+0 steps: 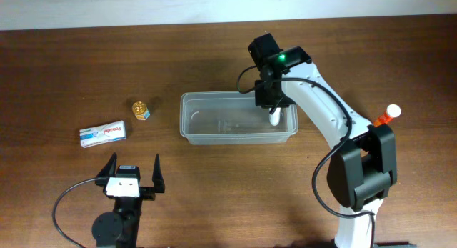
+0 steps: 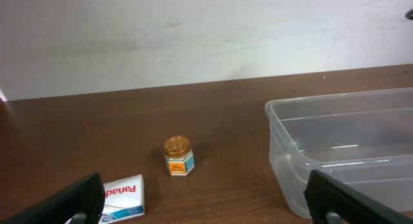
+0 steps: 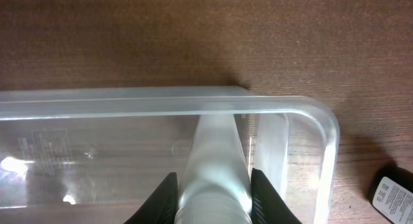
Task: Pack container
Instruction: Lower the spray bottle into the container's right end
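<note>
On my overhead feed the container (image 1: 238,136) sat at the centre of the tabletop (image 1: 64,69), its long side running left to right. The right arm reached over its right end. Through the right wrist camera I saw the right fingers (image 3: 271,204) clamped on a white tube (image 3: 216,153), one on each side. The tube pointed down inside the container, just within the far rim at the right-hand corner. I could not tell whether its tip touched the floor. A dark labelled object (image 3: 390,192) lay on the wood at the lower right of that frame, outside the container.

The left fingers (image 2: 342,195) were spread wide and held nothing, at the lower left of the overhead frame. Left of the container lay a white box (image 1: 102,134) and, nearer to it, a small gold-lidded jar (image 1: 140,109), both well apart from the left fingers. An orange-and-white item (image 1: 389,113) showed at the far right beside the right arm.
</note>
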`<state>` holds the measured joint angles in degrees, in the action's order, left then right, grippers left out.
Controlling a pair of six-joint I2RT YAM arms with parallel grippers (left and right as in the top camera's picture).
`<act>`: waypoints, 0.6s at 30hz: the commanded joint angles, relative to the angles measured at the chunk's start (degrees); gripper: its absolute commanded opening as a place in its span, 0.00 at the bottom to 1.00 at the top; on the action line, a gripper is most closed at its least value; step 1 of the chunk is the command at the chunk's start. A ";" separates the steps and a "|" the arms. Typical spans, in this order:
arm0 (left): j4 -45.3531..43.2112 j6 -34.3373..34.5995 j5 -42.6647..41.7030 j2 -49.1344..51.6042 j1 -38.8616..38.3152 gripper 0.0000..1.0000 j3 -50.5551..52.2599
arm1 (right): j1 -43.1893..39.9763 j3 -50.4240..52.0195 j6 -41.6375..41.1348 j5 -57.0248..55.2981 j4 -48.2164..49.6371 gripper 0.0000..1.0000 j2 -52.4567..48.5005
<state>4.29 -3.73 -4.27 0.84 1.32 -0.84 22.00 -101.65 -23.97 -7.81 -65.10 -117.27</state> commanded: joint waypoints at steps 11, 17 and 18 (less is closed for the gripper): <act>0.07 -1.11 0.20 -0.50 0.35 0.99 0.33 | -2.16 0.20 -0.11 0.92 0.63 0.22 0.15; 0.07 -1.11 0.20 -0.50 0.35 0.99 0.33 | -2.16 0.20 -0.09 2.91 1.20 0.22 -0.76; 0.07 -1.09 0.20 -0.50 0.35 0.99 0.33 | -2.16 0.20 -0.09 3.10 1.36 0.22 -0.76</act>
<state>4.29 -3.73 -4.27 0.84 1.32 -0.84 19.94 -101.65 -23.97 -5.87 -64.25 -117.43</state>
